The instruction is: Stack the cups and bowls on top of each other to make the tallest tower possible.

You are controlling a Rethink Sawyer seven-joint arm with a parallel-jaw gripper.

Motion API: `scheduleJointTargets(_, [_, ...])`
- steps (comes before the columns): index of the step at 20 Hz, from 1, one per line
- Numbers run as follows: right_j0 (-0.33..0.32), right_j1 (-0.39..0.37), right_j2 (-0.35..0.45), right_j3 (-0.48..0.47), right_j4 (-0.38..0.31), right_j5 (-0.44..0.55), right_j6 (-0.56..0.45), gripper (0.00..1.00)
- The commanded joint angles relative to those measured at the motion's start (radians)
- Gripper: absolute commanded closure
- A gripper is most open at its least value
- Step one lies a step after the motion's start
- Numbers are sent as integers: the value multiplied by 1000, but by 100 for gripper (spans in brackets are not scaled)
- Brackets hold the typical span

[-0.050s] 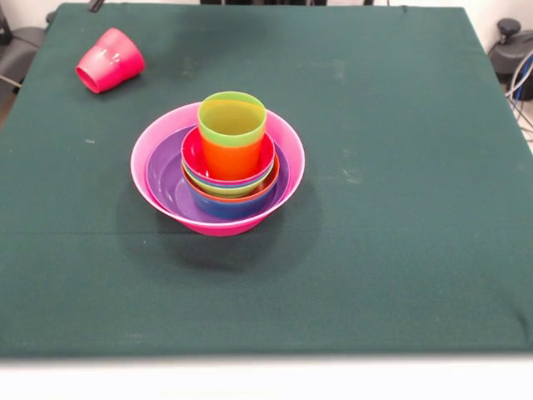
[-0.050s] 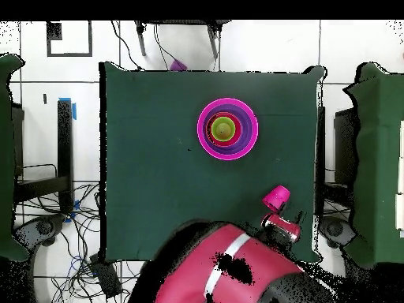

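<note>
The tower (image 1: 218, 171) stands a little off the middle of my worktop (image 1: 400, 250), which is covered in dark green cloth. Its base is the huge pink bowl (image 1: 146, 185), with the purple bowl (image 1: 163, 179) sitting inside it. Nested in the purple one, pushed toward one side of it, is a tight stack of smaller bowls: a dark blue bowl (image 1: 229, 208) lowest, then thin rims of orange and lime green, and a red-pink bowl (image 1: 193, 154) uppermost. In that top bowl stands the orange cup (image 1: 230, 158), upright, and the lime green cup (image 1: 232, 123) is nested inside it, mouth up, its rim the highest point of the stack. From overhead the same pile reads as concentric rings, pink outermost and green at the centre. The red-pink cup (image 1: 110, 60) is not on the tower; it lies on its side well apart from it, near a corner of the worktop on my side, its open mouth facing away from the stack. In the overhead view my claw (image 2: 282, 227) shows just beside that fallen cup, at the worktop's edge, with my red arm (image 2: 229, 276) below it; I cannot tell whether the claw is spread or pressed together, nor whether it touches the cup. Cables lie on the floor (image 2: 75, 213) around the worktop.
</note>
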Motion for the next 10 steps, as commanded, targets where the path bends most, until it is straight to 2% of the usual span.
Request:
scheduleJointTargets(1, [50,132,67,25,107,-52,148,0])
scheduleJointTargets(10, [119,230,79,64,211,-115,165,0])
